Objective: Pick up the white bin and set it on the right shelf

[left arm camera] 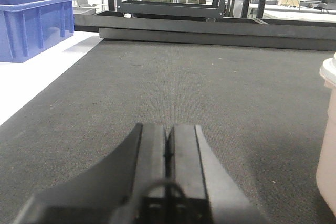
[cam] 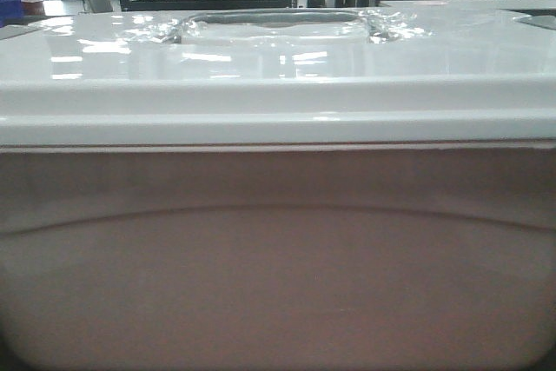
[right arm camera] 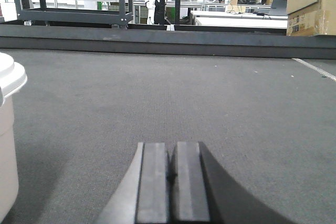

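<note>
**White bin sits between two closed grippers, untouched**

The white bin (cam: 278,258) fills the front view, its pale pinkish, cloudy wall under a thick rim. Its glossy white lid (cam: 261,49) has a shallow recessed handle (cam: 278,25) at the middle. The wall is too murky to show whether anything is inside.

The left gripper (left arm camera: 169,129) has its flat black fingers pressed together on nothing. It is low over the grey, finely ribbed mat (left arm camera: 184,82), and the bin stands at that view's right edge, apart from the fingers. The right gripper (right arm camera: 172,148) is pressed together the same way and holds nothing; the bin's rounded rim shows at the left edge of its view, also apart.

A blue plastic bin (left arm camera: 31,22) with ribbed sides stands on the white tabletop beside the mat, its inside hidden. A black metal frame (left arm camera: 168,9) stands beyond the mat's far edge, and cardboard boxes (right arm camera: 310,3) are at the far right
</note>
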Available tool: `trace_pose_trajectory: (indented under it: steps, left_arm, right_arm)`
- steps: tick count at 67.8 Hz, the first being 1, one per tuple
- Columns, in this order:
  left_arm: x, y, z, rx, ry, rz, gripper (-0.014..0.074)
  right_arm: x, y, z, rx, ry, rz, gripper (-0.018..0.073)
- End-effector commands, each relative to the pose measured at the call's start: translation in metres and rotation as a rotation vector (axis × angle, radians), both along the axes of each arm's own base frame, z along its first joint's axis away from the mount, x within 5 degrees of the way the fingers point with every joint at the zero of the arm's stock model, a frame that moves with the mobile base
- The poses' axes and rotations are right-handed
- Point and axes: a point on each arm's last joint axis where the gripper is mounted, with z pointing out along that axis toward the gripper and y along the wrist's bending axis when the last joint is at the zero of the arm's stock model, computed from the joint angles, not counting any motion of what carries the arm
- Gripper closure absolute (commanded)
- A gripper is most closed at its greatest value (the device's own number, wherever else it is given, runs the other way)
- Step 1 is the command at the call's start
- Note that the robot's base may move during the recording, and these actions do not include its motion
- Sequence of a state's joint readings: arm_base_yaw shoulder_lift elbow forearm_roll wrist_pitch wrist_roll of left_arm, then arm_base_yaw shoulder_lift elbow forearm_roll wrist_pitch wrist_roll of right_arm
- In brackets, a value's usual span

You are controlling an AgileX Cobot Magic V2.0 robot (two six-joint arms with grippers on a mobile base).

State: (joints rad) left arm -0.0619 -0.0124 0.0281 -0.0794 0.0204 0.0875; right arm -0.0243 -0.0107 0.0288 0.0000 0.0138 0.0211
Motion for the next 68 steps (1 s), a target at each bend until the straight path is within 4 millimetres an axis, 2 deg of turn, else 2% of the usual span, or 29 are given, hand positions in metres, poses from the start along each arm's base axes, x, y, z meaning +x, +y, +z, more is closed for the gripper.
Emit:
trace_pose_trajectory:
  steps: [1, 55, 68]
  left_arm:
    - [-0.0014, 0.0008, 0.0077, -0.021, -0.091, 0.007, 0.0715]
    - [-0.0014, 0.0008, 0.0077, -0.019, -0.091, 0.007, 0.0715]
    - [-0.0031, 0.0014, 0.0171, -0.024, -0.168, 0.012, 0.0715]
  right_arm:
    - [-0.0024, 0.0000, 0.0091, -0.016, -0.104, -0.002, 0.0494]
    - [-0.0024, 0.0000, 0.0091, -0.016, -0.104, -0.002, 0.0494]
    - [-0.0030, 0.0001, 0.0122, -0.017, -0.138, -0.002, 0.0494]
